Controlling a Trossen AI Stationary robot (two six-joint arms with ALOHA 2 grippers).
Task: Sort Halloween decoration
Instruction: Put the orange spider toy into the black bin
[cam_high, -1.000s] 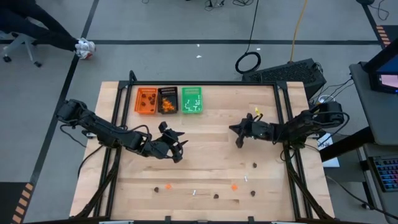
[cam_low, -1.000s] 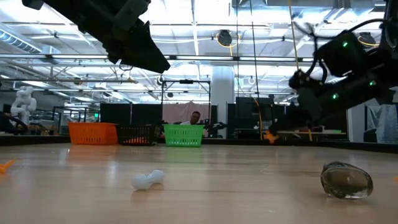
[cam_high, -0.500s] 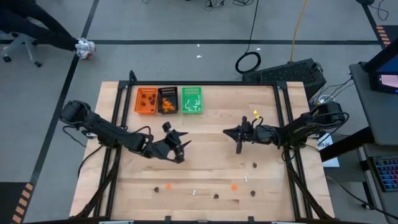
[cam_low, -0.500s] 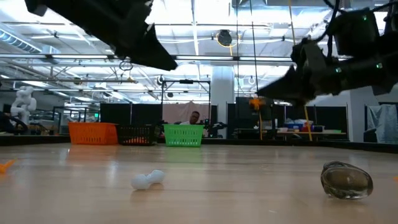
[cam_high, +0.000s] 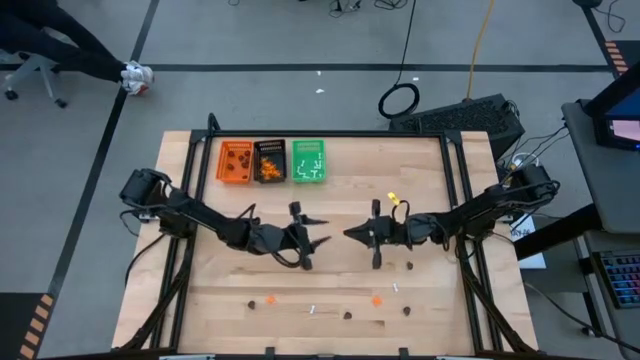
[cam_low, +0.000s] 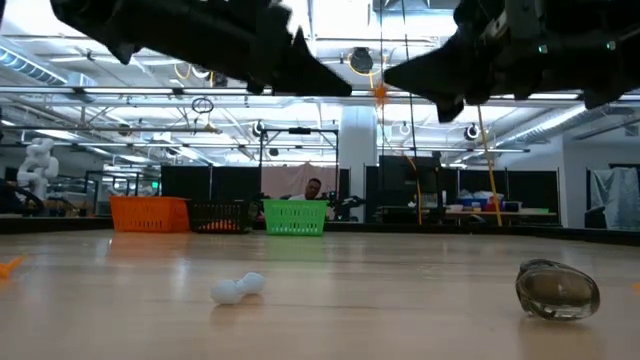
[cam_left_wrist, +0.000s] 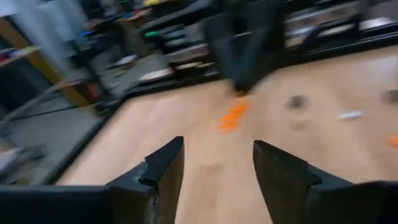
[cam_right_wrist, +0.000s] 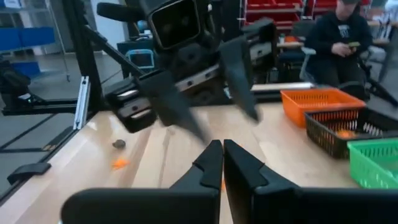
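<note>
Above the table's middle, my left gripper (cam_high: 320, 235) is open and points toward the table's right. My right gripper (cam_high: 348, 233) faces it a short gap away, shut on a small orange trinket (cam_low: 380, 92). The left wrist view shows nothing between my left gripper's fingers (cam_left_wrist: 217, 155). More trinkets lie on the table near its front edge: orange ones (cam_high: 377, 298) (cam_high: 269, 298), dark ones (cam_high: 409, 265) (cam_high: 347, 314) and white sticks (cam_high: 312, 308) (cam_high: 395, 287). A white stick (cam_low: 238, 288) and a dark blob (cam_low: 557, 290) show close up in the low view. My right gripper pinches the orange trinket between its two fingers, at their free ends, where an orange sliver (cam_right_wrist: 222, 184) shows between the tips. The fingers are about level and point toward the table's left. The trinket is lifted clear, high above the table.
Three small trays stand in a row at the far left: orange (cam_high: 236, 162), black (cam_high: 270, 161) and green (cam_high: 308, 161), each with pieces inside. A seated person (cam_right_wrist: 342, 37) shows in the room beyond the trays.
Both grippers have come toward the table's middle and now face each other. My right gripper has risen, gone toward the left edge and tipped from pointing down to about level, staying shut. My left gripper has gone toward the right edge, kept about the same height and rolled.
</note>
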